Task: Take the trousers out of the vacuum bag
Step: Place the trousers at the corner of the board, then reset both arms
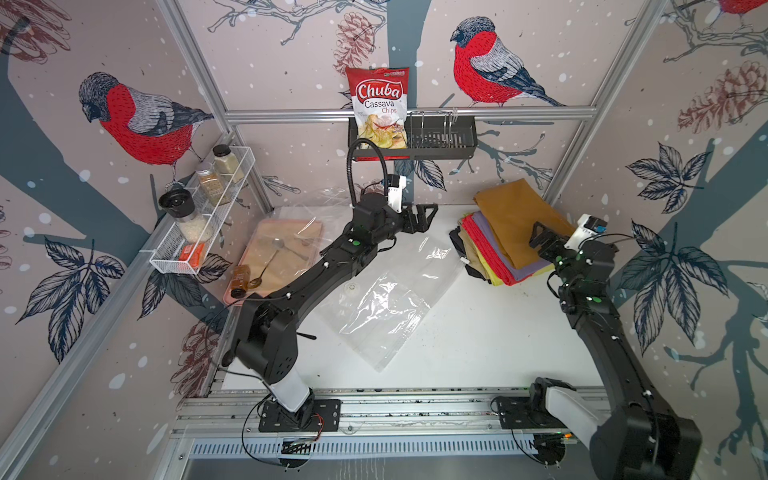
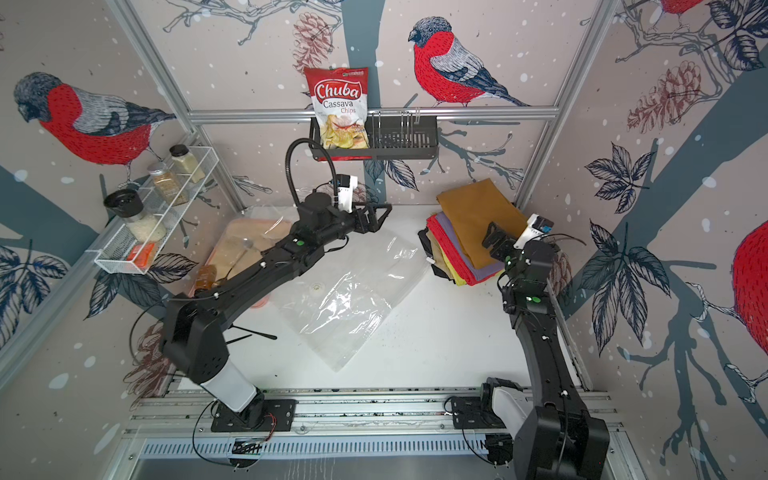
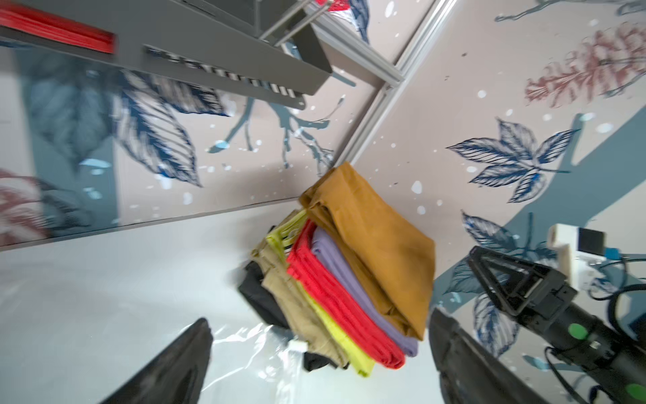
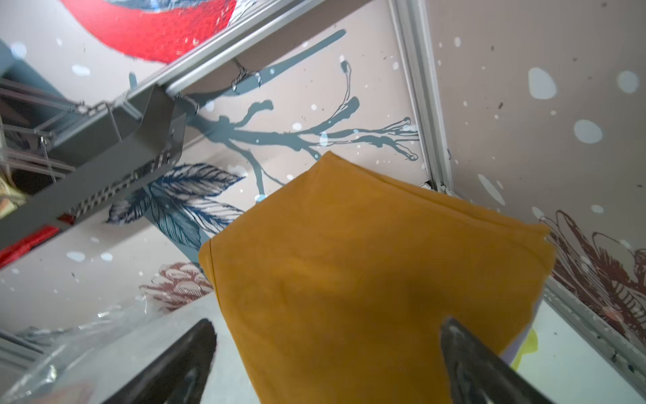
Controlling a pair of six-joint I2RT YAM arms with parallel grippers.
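The trousers (image 1: 509,245) lie as a fanned stack at the table's far right in both top views, with the mustard-brown pair (image 2: 473,220) on top of purple, red, yellow, tan and black. The clear vacuum bag (image 1: 386,299) lies flat on the middle of the table, its zip edge beside the stack's black pair. My right gripper (image 1: 540,239) hovers open over the near edge of the mustard-brown pair (image 4: 367,262), which shows between its spread fingers (image 4: 195,353). My left gripper (image 1: 424,216) is open in the air above the bag's far end, facing the stack (image 3: 367,252).
A pink tray (image 1: 232,286) with a beige mat, a spoon and a bottle sits at the left under loose clear plastic. A white wire rack (image 1: 199,224) of jars hangs on the left wall. A black basket (image 1: 440,141) holds a chips packet (image 1: 378,108). A frame post (image 1: 552,183) stands behind the stack.
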